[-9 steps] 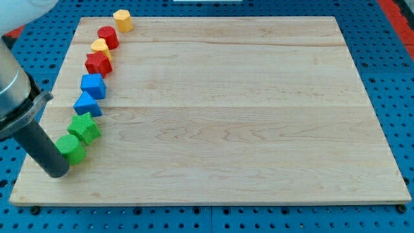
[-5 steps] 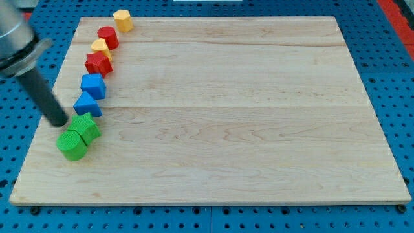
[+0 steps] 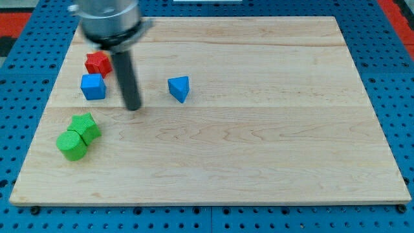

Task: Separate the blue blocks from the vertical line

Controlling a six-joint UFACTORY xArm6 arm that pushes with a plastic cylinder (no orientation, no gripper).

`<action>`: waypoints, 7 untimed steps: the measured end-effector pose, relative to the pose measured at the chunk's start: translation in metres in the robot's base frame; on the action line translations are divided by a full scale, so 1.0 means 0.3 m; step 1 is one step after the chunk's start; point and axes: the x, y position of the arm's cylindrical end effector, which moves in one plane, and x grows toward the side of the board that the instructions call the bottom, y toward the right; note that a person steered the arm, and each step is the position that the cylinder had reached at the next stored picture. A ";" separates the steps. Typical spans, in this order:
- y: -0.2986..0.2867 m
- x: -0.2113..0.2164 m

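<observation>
A blue triangular block [image 3: 179, 88] lies alone on the board, right of the line of blocks. A blue cube [image 3: 92, 86] sits in the line at the view's left, just below a red star-shaped block [image 3: 97, 63]. My tip [image 3: 132, 107] is moving over the board between the two blue blocks, right of the cube and left of the triangle, touching neither. Two green blocks [image 3: 77, 136] sit together below the cube. The arm hides the upper part of the line.
The wooden board [image 3: 259, 129] lies on a blue pegboard table [image 3: 394, 77]. The line of blocks runs close to the board's left edge.
My tip swept from the board's left edge to the right. The blue triangular block moved out of the line to the right. The arm now covers the upper red and yellow blocks.
</observation>
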 end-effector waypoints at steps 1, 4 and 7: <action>-0.291 0.028; -0.137 -0.081; -0.106 -0.236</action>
